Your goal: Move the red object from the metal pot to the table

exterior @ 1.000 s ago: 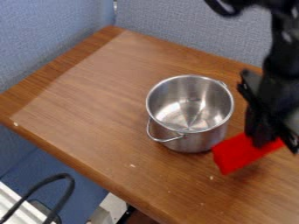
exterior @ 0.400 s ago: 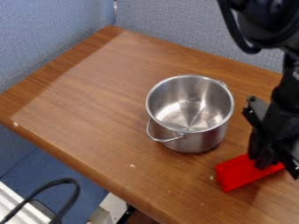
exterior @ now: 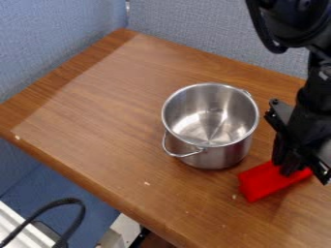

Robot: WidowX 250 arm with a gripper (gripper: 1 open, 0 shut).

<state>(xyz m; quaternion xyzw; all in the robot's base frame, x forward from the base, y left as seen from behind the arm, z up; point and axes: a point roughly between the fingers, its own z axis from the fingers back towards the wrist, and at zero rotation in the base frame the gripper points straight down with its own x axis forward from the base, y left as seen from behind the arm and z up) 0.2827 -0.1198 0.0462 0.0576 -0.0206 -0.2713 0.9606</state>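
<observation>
A brown wood-grain bench (exterior: pixel 91 92) fills most of the view, seen from above and at an angle, with blue wall panels behind it. Near the middle of the bench stands a small shiny metal pot (exterior: pixel 210 124) with straight sides and a thin wire loop handle hanging on its near side; the pot is empty. The red object (exterior: pixel 268 180), a bright red elongated block, is already out of the pot and lies low at the bench surface, just beside the pot and close to the bench's near right edge. Its long axis runs roughly from the near edge up toward the right edge, slanting away from the pot. A black robot arm comes down from the upper right, and its claw (exterior: pixel 297 163) points straight down onto the far end of the block, pinched closed on the red object. Whether the block's underside fully rests on the wood cannot be told from this angle. The block sits directly beneath the claw and trails from it toward the near edge, so the coming move appears to be simply a release, leaving the block flat beside the pot.
</observation>
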